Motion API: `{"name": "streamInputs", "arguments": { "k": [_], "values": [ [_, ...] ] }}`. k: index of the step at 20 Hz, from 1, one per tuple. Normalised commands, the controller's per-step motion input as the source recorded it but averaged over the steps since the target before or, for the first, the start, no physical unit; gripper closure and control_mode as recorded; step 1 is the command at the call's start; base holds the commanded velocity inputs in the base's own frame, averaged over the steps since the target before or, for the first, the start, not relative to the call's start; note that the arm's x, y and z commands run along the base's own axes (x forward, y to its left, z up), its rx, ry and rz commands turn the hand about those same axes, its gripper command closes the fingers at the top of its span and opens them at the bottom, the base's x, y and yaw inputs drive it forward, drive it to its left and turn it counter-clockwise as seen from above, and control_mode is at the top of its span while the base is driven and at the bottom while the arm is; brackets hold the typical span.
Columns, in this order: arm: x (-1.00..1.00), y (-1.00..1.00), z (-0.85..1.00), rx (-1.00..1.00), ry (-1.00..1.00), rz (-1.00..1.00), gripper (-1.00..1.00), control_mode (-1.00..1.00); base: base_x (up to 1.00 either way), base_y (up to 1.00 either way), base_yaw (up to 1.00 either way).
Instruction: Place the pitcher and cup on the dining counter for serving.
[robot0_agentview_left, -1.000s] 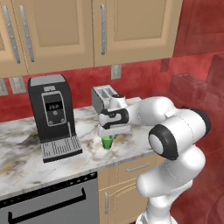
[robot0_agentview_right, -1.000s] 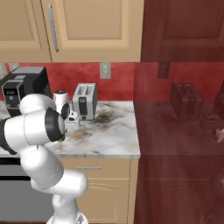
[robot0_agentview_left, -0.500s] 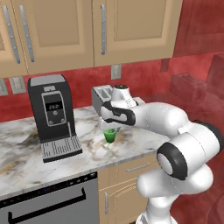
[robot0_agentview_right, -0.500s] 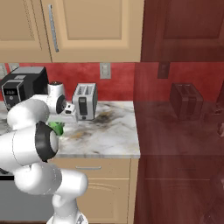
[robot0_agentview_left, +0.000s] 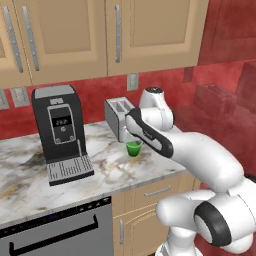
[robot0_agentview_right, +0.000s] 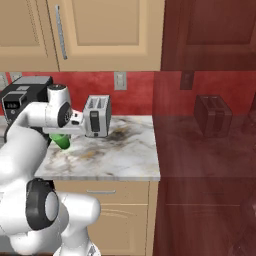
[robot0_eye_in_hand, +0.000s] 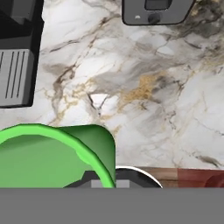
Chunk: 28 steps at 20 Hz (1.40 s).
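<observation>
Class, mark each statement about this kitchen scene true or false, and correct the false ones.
1. The pincer is shut on the green cup. True.
2. The cup rests flat on the marble counter. False: it hangs lifted above it.
3. A toaster stands against the red wall. True.
4. The coffee machine is white. False: it is black.
5. The dishwasher sits below the counter. True.

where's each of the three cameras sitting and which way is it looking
Left base view: behind the arm, on its left, looking forward and down at the counter, coffee machine and toaster; arm rises lower right.
Right base view: behind, on its right, same counter; arm lower left.
Hand view: looks down over the cup.
All three share the cup, toaster and coffee machine.
</observation>
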Motion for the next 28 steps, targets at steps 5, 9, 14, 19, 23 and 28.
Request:
{"name": "streamInputs", "arguments": {
  "k": [5, 9, 14, 19, 23, 28],
  "values": [
    [-0.37, -0.15, 0.40, 0.04, -0.02, 0.00, 1.00, -1.00, 0.00, 0.00, 0.00],
    [-0.50, 0.00, 0.17, 0.04, 0.00, 0.06, 1.00, -1.00, 0.00, 0.00, 0.00],
    [0.00, 0.00, 0.00, 0.00, 0.00, 0.00, 1.00, 1.00, -0.62, 0.00, 0.32],
    [0.00, 0.00, 0.00, 0.00, 0.00, 0.00, 1.00, 1.00, -0.66, 0.11, 0.62],
    [0.00, 0.00, 0.00, 0.00, 0.00, 0.00, 1.00, 1.00, -0.55, 0.38, 0.82],
    [0.00, 0.00, 0.00, 0.00, 0.00, 0.00, 1.00, 1.00, -0.32, 0.66, 0.91]
  ]
}}
